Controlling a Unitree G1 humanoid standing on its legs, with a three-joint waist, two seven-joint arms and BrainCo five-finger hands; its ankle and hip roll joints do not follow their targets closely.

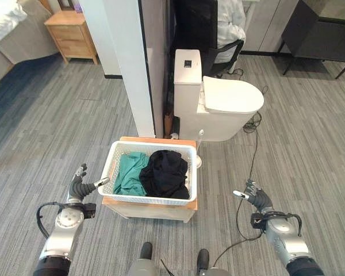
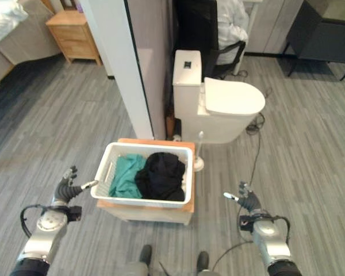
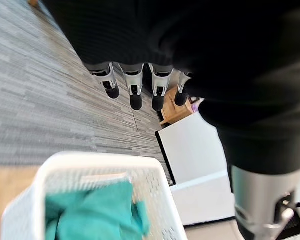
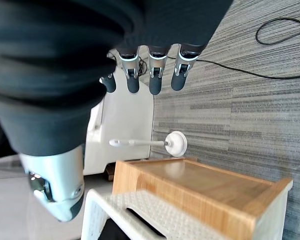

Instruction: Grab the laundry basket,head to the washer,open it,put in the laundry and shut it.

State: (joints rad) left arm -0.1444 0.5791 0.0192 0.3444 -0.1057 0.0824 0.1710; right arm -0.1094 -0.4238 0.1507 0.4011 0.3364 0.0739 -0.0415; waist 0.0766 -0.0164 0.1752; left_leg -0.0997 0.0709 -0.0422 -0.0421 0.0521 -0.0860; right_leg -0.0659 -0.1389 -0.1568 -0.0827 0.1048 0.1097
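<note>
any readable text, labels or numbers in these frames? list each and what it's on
None readable.
Laundry basket: white lattice walls, no label shows.
Toilet: a dark rectangle on the tank top, no text legible on it.
Wooden stand and nightstand: plain wood, no markings.
</note>
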